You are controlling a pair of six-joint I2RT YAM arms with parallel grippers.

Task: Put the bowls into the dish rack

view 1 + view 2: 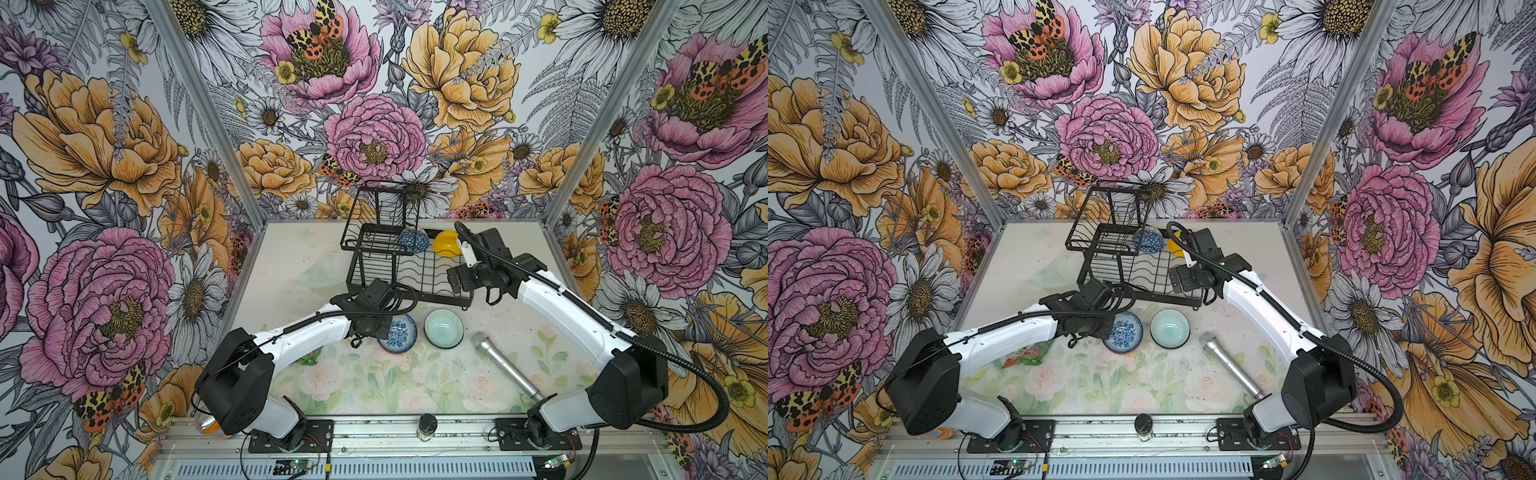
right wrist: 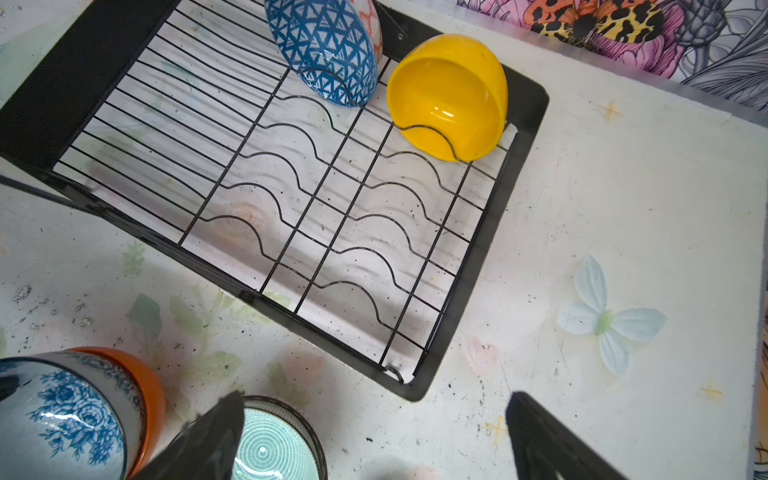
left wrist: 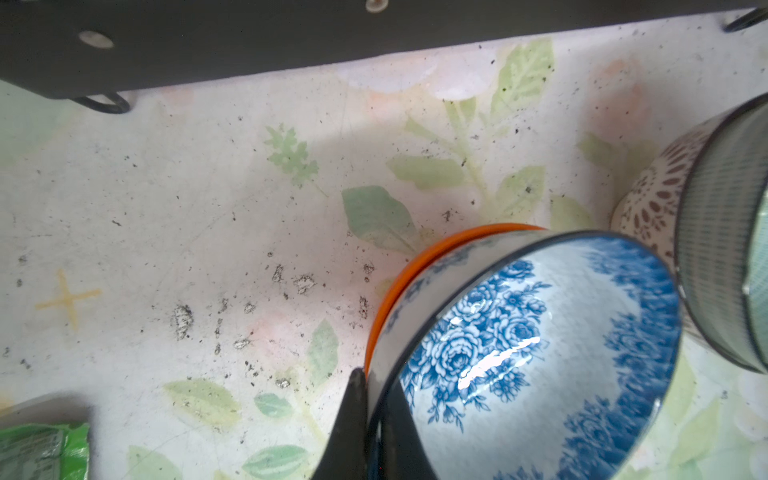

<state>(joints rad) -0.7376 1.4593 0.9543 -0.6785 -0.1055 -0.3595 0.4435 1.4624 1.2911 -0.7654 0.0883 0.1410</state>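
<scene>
In rack [image 2: 536, 104]: 2 bowls [image 2: 449, 95], tbl [image 2: 623, 208] 4

Yellow bowl [image 2: 446, 95] and blue-patterned bowl [image 2: 328, 50] lean in dish rack [image 2: 531, 109].

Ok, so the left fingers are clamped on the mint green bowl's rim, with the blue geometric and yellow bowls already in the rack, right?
No: the left wrist view shows the left fingers clamped on the rim of the white-and-blue floral bowl, not the mint green bowl. The rest is right.

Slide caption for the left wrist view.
Left tool grips the floral bowl, nested in the orange bowl, by its rim.
</scene>
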